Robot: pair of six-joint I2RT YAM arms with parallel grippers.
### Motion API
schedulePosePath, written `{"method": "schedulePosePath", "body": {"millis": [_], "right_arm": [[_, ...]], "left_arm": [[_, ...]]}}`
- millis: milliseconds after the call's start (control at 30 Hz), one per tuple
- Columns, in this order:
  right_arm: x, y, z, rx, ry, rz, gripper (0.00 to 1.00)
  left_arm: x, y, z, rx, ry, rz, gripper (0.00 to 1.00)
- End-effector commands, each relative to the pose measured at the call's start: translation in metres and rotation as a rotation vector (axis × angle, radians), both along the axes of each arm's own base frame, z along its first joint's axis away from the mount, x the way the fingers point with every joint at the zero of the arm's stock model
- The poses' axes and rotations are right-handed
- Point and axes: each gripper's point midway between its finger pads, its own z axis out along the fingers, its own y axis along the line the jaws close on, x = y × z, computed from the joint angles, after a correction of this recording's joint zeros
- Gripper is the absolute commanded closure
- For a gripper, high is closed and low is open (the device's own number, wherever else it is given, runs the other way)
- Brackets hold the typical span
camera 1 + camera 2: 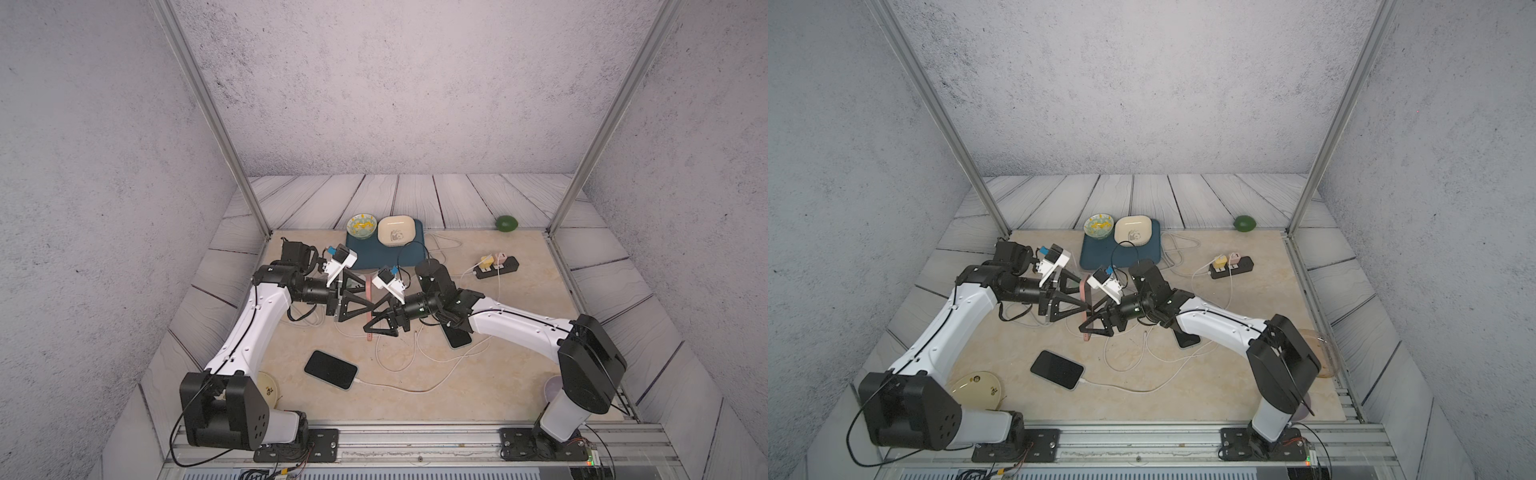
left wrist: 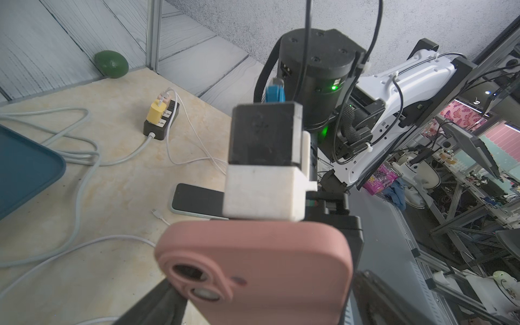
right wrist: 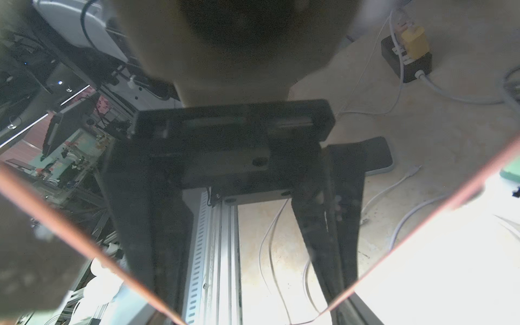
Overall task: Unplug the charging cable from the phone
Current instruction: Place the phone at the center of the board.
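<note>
A phone (image 1: 369,291) in a pink case stands on edge above the middle of the table, seen in both top views. My right gripper (image 1: 370,319) is shut across its lower part. My left gripper (image 1: 369,296) stands open around its upper part, fingers wide. In the left wrist view the pink back with its camera lenses (image 2: 253,267) fills the space between the left fingers (image 2: 152,304). The phone's glossy screen with its pink rim (image 3: 84,242) fills the right wrist view. A white charging cable (image 1: 377,353) trails away below the phone; its plug is hidden.
A black phone (image 1: 330,369) lies flat in front with a white cable in it. Another phone (image 2: 197,201) lies under my right arm, a loose plug (image 2: 157,212) beside it. At the back are a power strip (image 1: 496,268), a blue tray (image 1: 384,253) and a green fruit (image 1: 507,223).
</note>
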Motion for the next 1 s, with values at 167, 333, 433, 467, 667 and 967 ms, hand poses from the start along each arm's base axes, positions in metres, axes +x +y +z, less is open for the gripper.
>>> {"method": "schedulePosePath", "body": {"millis": [167, 333, 433, 467, 667, 967], "right_arm": [[0.004, -0.012, 0.018, 0.048, -0.042, -0.043, 0.70], [0.010, -0.026, 0.009, -0.007, -0.017, -0.120, 0.73], [0.013, -0.036, 0.002, -0.063, -0.007, -0.180, 0.75], [0.015, -0.040, -0.001, -0.085, -0.007, -0.203, 0.75], [0.025, -0.069, -0.030, -0.314, 0.006, -0.340, 0.78], [0.036, -0.117, -0.074, -0.700, 0.049, -0.494, 0.80]], "left_arm": [[-0.005, 0.001, 0.004, 0.035, -0.052, 0.001, 0.02], [0.002, 0.007, -0.012, 0.121, -0.056, 0.045, 0.02], [0.003, 0.010, -0.017, 0.142, -0.056, 0.057, 0.02], [0.003, 0.010, -0.017, 0.146, -0.057, 0.060, 0.02], [0.004, 0.012, -0.019, 0.162, -0.059, 0.065, 0.02], [0.001, 0.013, -0.018, 0.169, -0.070, 0.065, 0.02]]}}
